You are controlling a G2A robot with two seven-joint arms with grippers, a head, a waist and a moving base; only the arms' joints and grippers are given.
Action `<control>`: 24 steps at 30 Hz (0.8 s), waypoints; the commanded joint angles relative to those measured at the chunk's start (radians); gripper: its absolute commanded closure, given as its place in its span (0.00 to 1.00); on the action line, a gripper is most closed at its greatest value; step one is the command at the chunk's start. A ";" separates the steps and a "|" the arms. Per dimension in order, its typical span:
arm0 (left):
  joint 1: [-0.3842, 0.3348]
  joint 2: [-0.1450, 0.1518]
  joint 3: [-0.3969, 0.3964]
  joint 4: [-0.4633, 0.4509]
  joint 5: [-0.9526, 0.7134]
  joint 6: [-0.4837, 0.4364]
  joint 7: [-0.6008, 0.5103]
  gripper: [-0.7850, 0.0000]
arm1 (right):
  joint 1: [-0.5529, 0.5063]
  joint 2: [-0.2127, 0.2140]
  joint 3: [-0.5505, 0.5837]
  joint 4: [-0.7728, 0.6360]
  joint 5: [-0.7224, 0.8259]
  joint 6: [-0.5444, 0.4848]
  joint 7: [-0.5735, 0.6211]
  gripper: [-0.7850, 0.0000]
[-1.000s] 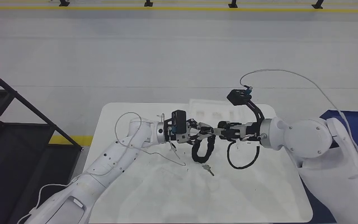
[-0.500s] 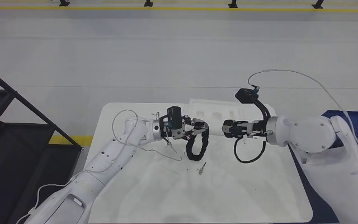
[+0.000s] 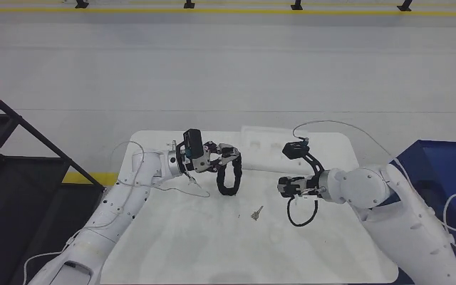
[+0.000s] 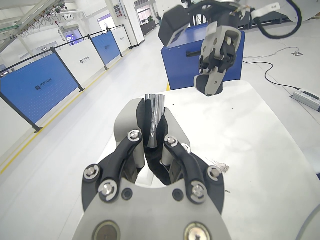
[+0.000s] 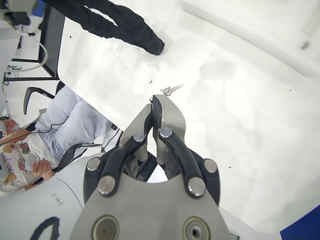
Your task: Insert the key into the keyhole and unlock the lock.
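Observation:
A black cable lock [image 3: 229, 177] with a chrome cylinder [image 4: 156, 123] hangs from my left gripper [image 3: 215, 157], which is shut on the cylinder [image 4: 153, 106] above the table's back left. The cable loop [image 5: 120, 29] droops above the tabletop. A small silver key [image 3: 256, 212] lies flat on the white table, its ring end just beyond my right gripper's tips [image 5: 172, 89]. My right gripper [image 3: 283, 187] hovers to the right of the key, shut with nothing in it [image 5: 154, 102]. It also appears across from the lock in the left wrist view [image 4: 208, 89].
A white foam tray [image 3: 274, 142] with cut-out pockets lies along the back of the table [image 3: 178, 242]. A blue bin [image 3: 431, 160] stands off the right edge. A thin cable [image 3: 203, 191] trails on the table under the left arm.
The two grippers, close together at the lock a second ago, have parted. The left one carried the lock back and to the left; the right one dropped toward the key.

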 commanded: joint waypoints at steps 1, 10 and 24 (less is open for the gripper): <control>0.018 0.012 -0.034 -0.019 -0.004 -0.018 -0.015 1.00 | 0.001 -0.004 -0.033 0.003 -0.025 -0.016 -0.014 1.00; 0.110 0.058 -0.176 -0.078 -0.014 -0.062 -0.023 1.00 | 0.065 -0.041 -0.216 0.069 -0.147 -0.168 -0.044 1.00; 0.163 0.093 -0.207 -0.110 -0.053 -0.080 -0.047 1.00 | 0.252 -0.170 -0.551 0.253 -0.369 -0.277 -0.050 1.00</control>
